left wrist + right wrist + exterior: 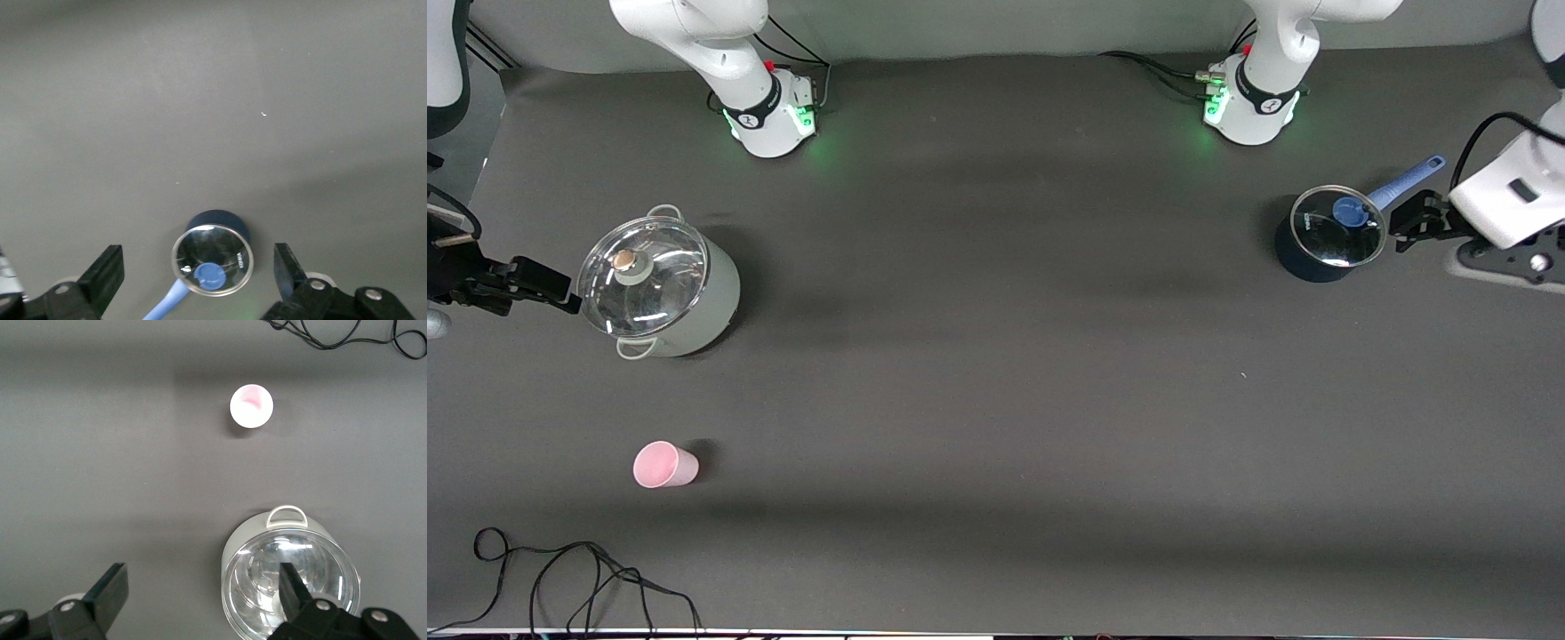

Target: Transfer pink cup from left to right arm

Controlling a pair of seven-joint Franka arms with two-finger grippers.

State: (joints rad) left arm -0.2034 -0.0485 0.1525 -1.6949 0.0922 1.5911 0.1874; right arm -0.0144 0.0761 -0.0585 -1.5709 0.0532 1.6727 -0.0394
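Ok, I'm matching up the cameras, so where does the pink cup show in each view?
Front view: pink cup, nearer the camera than the grey pot.
Left wrist view: not in it.
Right wrist view: pink cup, seen from above, apart from the grey pot.
Shared landmark: the grey pot.

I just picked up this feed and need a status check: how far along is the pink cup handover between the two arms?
Nothing looks done yet. The pink cup stands alone on the table, nearer the front camera than the grey lidded pot, untouched. The left gripper is open beside the blue saucepan; the right gripper is open beside the grey pot. Neither holds anything. Left to do: pick up the cup, pass it over, release.
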